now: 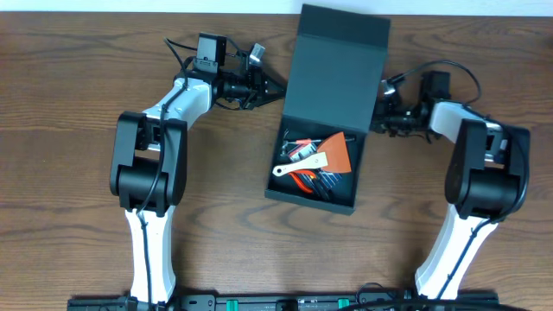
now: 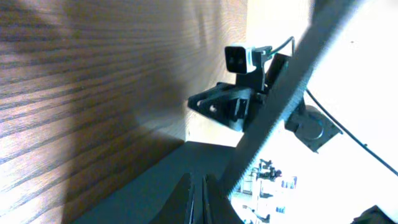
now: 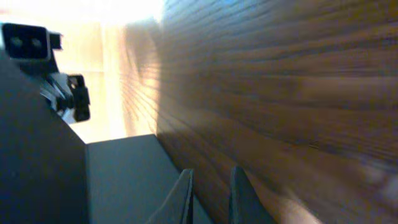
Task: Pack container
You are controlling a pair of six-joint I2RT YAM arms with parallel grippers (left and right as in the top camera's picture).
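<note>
Container (image 1: 333, 95) lid partly raised, contents jumbled, unclear

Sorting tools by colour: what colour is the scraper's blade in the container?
Orange blade, clearest in the overhead view.

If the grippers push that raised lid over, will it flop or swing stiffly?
The lid looks like a flat rigid panel, so it probably swings as one piece on its hinge. The container seems light; nudged from one side it may slide on the smooth wooden table.

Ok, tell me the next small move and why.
Probably push the lid over with both hands toward the box: it stands open, tools already lie inside, and the shut left hand and right hand flank it.
</note>
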